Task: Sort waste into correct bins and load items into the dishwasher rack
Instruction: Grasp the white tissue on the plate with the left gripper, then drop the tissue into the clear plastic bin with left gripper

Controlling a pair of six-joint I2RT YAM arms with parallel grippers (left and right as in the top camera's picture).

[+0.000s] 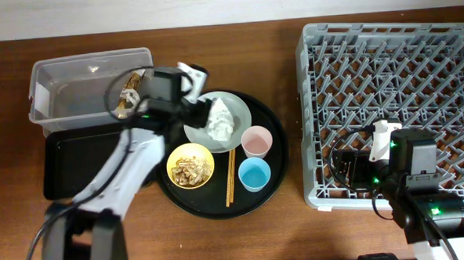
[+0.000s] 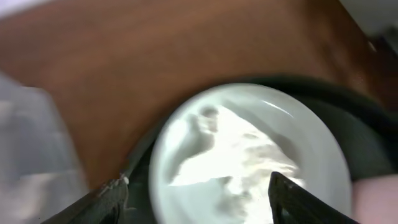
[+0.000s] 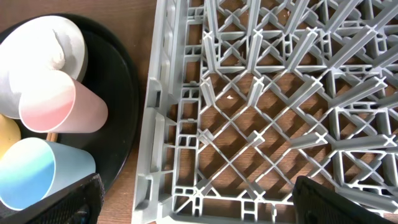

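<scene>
The pale grey-green plate [image 1: 239,106] sits on the round black tray and holds a crumpled white napkin [image 1: 220,123]. My left gripper [image 1: 193,108] is open at the plate's left rim. In the left wrist view its fingers [image 2: 199,205] straddle the napkin [image 2: 236,155] on the plate [image 2: 311,124]. The yellow bowl [image 1: 190,165] holds tan food scraps. The pink cup [image 1: 256,141], blue cup [image 1: 254,174] and chopsticks [image 1: 230,177] lie on the tray. A gold-brown wrapper [image 1: 128,95] lies in the clear tub [image 1: 73,82]. My right gripper [image 1: 372,157] is open and empty over the grey rack [image 1: 402,68].
The shallow black rectangular tray [image 1: 69,164] lies in front of the clear tub. The round black serving tray [image 1: 276,155] is close to the rack's left wall. The right wrist view shows the rack's front left corner [image 3: 161,155], the pink cup [image 3: 59,102] and the blue cup [image 3: 37,171].
</scene>
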